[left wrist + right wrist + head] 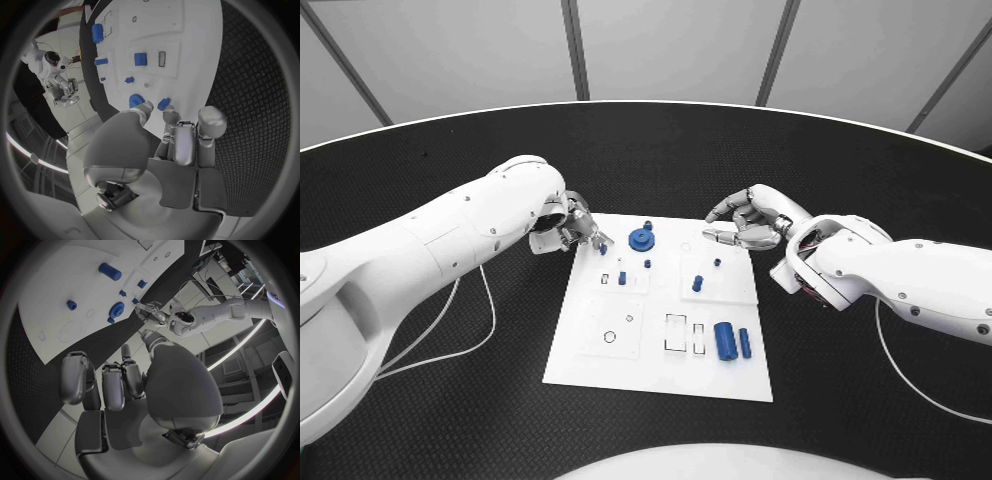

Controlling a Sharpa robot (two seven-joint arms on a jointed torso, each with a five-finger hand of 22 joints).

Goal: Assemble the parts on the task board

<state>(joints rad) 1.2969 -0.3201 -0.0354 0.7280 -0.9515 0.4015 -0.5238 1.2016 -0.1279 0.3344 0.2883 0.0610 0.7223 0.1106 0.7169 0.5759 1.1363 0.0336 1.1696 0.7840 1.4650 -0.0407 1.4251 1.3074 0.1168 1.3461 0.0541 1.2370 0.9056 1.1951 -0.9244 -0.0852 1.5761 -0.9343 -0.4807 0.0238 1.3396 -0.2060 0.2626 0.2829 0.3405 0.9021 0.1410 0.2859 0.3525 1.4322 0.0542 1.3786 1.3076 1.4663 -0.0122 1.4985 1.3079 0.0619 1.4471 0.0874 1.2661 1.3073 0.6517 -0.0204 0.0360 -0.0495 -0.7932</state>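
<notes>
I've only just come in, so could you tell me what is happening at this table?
The robot is working on a white rectangular task board on the black table, with small blue parts on it. Its left hand is at the board's far left corner, fingertips close to a small blue peg beside the round blue gear-like piece. Its right hand hovers off the far right corner, fingers curled, holding nothing. A large blue cylinder lies nearer the robot.

robot lab: black round table, grey wall panels
</notes>
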